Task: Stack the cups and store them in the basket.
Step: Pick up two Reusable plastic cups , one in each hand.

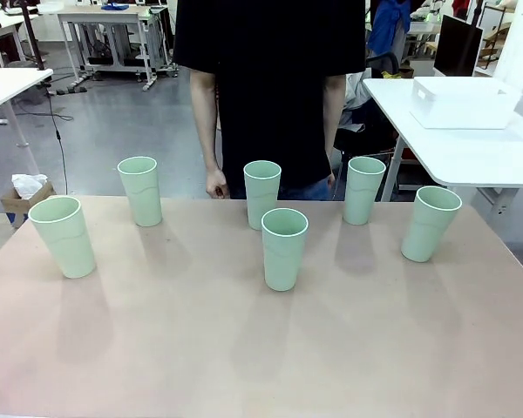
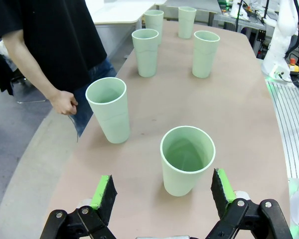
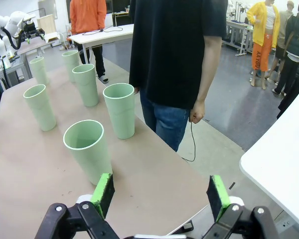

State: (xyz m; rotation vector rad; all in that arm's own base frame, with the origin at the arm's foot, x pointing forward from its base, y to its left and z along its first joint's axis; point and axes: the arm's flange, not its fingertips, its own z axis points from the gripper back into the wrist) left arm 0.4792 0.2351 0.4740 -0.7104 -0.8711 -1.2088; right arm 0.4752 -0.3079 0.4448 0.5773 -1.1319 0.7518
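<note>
A brown-topped table (image 1: pixel 183 348) fills the foreground, its near half bare, which leaves the arms a free lane to work in and probably room for a stack. In the left wrist view the left gripper (image 2: pixel 163 191) has its fingers spread wide with nothing between the pads; the gap looks ample for a tumbler, presumably so it can straddle the leftmost cup (image 2: pixel 182 185), which stands just beyond the fingertips. In the right wrist view the right gripper (image 3: pixel 162 196) is likewise wide apart and empty, with the rightmost cup (image 3: pixel 92 162) ahead of its left-hand finger. Nearest in the front view is the middle cup (image 1: pixel 281 261), a likely base for the stack because both arms could reach it. All six cups stand mouth up and apart, so each can be gripped by its sides and then dropped into another. Behind them the person (image 1: pixel 266 104) stands at the far edge, arms lowered, apparently to keep out of the arms' way. Farther off, on a white side table (image 1: pixel 471 157), sits a white tub (image 1: pixel 466 104), apparently the basket, likely parked there until the stacking is done; someone may need to bring it over.
</note>
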